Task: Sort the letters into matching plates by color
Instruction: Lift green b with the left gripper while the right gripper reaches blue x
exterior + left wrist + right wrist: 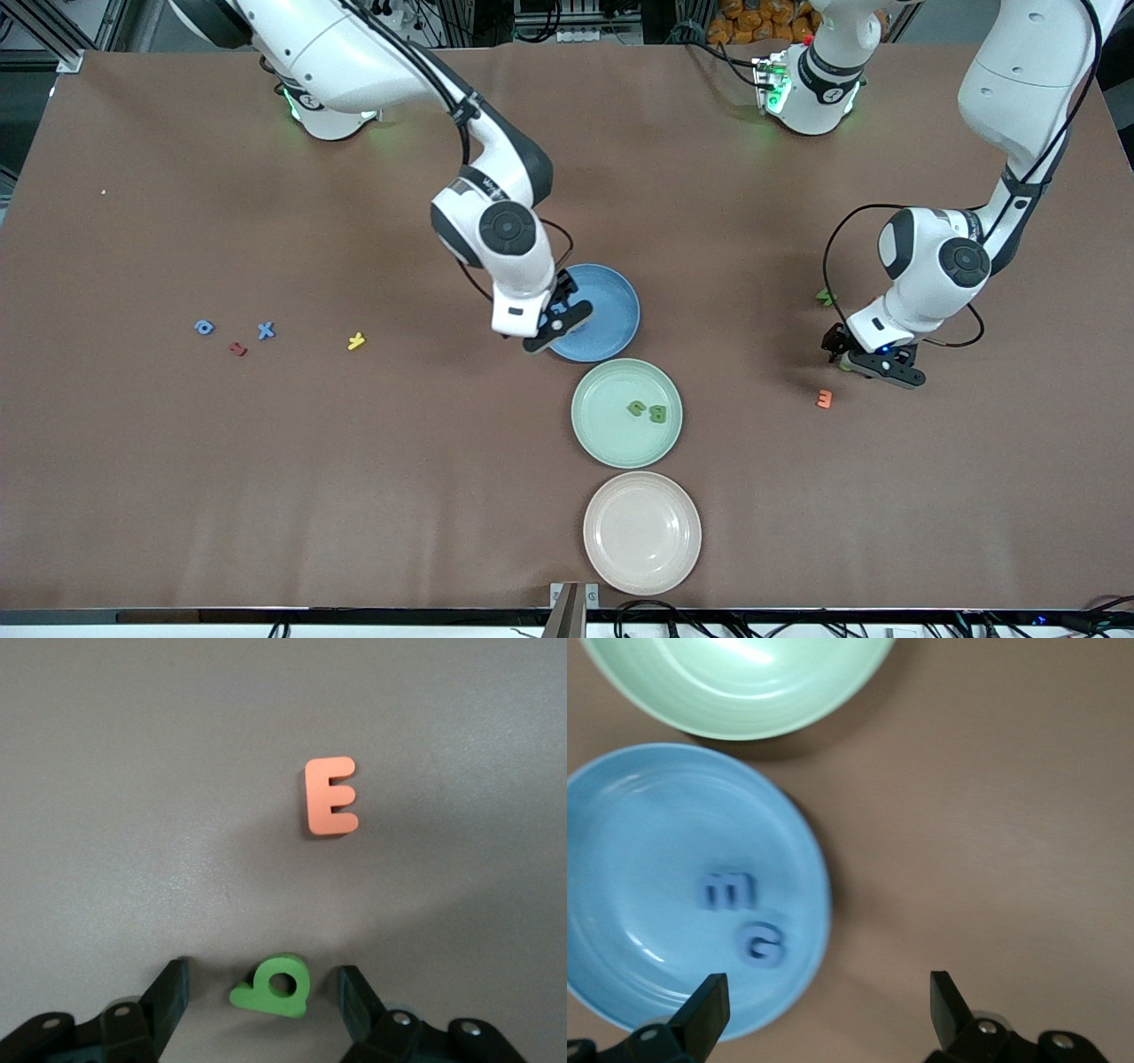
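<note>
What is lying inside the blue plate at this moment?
The right wrist view shows two blue letters in the blue plate. From the front, the right claw covers part of it.

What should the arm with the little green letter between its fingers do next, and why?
Probably close. The left gripper is open, its fingers on either side of the green letter lying on the table, not yet pinched. Closing would grab it for the green plate.

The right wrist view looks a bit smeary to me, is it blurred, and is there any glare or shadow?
Right wrist view: the two blue letters in the blue plate look soft and smeared; a bright sheen sits on the green plate, which casts a dark shadow on the table. Left wrist view: the orange E and green letter are sharp.
</note>
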Tool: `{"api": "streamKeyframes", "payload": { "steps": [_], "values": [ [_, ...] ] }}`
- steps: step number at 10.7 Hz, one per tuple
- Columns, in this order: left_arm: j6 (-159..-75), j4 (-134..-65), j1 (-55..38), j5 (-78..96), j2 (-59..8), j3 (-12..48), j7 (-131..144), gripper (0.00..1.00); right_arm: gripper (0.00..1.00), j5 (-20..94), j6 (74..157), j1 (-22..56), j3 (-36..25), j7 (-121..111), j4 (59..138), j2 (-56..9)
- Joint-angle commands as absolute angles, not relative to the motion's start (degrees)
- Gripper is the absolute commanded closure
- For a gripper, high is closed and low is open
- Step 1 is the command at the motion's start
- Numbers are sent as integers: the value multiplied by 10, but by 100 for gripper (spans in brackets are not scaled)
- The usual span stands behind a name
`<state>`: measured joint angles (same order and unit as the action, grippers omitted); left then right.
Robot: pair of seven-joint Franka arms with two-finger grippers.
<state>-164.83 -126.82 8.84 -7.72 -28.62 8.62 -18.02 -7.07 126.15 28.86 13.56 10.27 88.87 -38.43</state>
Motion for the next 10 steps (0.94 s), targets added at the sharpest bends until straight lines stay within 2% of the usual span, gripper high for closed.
{"api": "streamKeyframes", "payload": {
  "steps": [1,3,6,8,10],
  "values": [
    [-1659,-1266,96,-88,-293,90,-201,39,0,-69,1217,227,135,63,906,-335],
    [-1659,-1261,97,-88,-292,90,-206,59,0,-67,1207,204,106,75,924,-309],
    [-1659,-1260,98,-89,-290,90,-207,65,0,-62,1213,145,79,59,958,-282],
    [-1658,-1260,97,-88,-287,90,-207,72,0,-62,1220,92,80,-64,974,-274],
    [-1658,-1260,97,-88,-287,90,-207,72,0,-61,1220,49,83,-118,1007,-246]
  ]
}}
